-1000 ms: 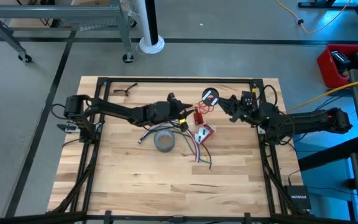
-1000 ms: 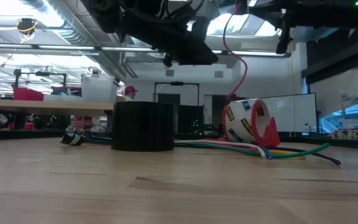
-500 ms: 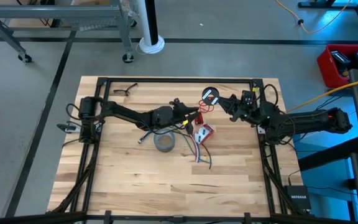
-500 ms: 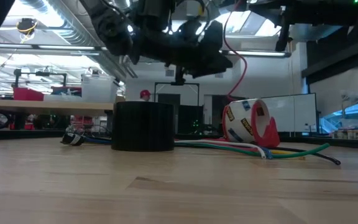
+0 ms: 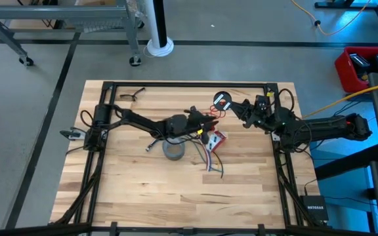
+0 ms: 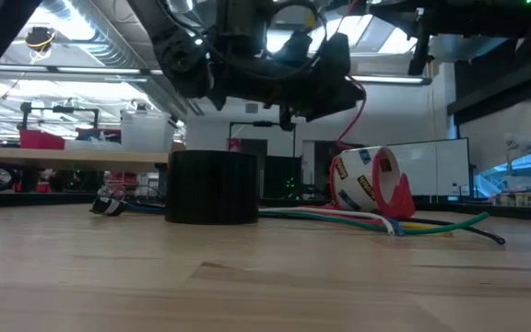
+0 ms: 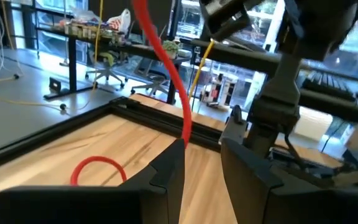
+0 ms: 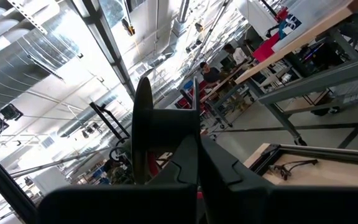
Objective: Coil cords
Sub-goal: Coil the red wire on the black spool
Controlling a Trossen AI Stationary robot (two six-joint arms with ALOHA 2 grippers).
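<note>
two hands raised over the wooden worktop, red wire between them

left hand at frame centre, fingers parted around the red wire; right hand closed on the black coil, upper right.

One camera looks straight down, one skims the table, wrist cameras ride each arm.
</note>
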